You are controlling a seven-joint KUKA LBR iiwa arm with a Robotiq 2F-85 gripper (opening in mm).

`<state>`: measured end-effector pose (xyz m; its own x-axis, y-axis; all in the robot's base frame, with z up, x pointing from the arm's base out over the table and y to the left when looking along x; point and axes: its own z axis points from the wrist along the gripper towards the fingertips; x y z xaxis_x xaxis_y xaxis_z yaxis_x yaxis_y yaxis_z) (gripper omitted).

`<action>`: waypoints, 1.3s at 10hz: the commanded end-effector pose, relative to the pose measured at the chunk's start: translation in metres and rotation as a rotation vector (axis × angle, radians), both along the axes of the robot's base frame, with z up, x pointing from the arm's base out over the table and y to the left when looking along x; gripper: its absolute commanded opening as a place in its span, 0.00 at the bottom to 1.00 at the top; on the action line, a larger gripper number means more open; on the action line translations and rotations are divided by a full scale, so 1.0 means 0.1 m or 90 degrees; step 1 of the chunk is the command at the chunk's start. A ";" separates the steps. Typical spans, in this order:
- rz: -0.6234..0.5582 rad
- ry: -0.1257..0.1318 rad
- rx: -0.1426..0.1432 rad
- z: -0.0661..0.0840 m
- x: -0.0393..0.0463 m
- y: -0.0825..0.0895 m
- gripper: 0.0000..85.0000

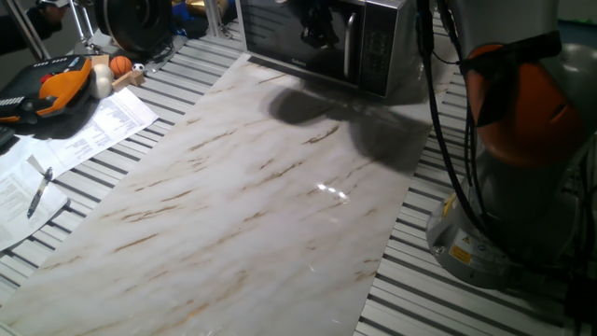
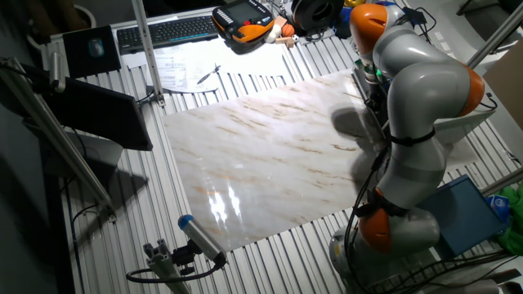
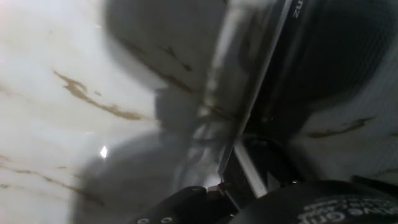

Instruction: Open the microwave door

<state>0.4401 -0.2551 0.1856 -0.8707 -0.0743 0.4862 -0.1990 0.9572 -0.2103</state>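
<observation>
The silver microwave (image 1: 322, 42) stands at the far end of the marble slab. Its dark glass microwave door (image 1: 280, 33) faces the slab, with the vertical silver bar handle (image 1: 353, 47) beside the dark keypad (image 1: 378, 45). My gripper (image 1: 317, 30) is a dark shape hanging right in front of the door glass, just left of the handle. The hand view is blurred: a silver edge (image 3: 252, 106) runs diagonally past the dark glass (image 3: 336, 62), and dark fingers (image 3: 186, 202) show at the bottom. In the other fixed view my arm (image 2: 425, 90) hides the microwave.
A marble slab (image 1: 252, 196) covers the slatted table. Papers and a pen (image 1: 42, 187) lie at the left, with an orange pendant (image 1: 56, 84) and a small ball (image 1: 121, 65) behind them. The arm's base (image 1: 508, 205) stands at the right.
</observation>
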 end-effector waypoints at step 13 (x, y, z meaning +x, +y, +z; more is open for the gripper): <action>0.087 0.040 -0.108 0.08 0.022 -0.08 0.40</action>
<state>0.4423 -0.2631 0.1940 -0.8265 -0.1009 0.5539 -0.3406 0.8730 -0.3492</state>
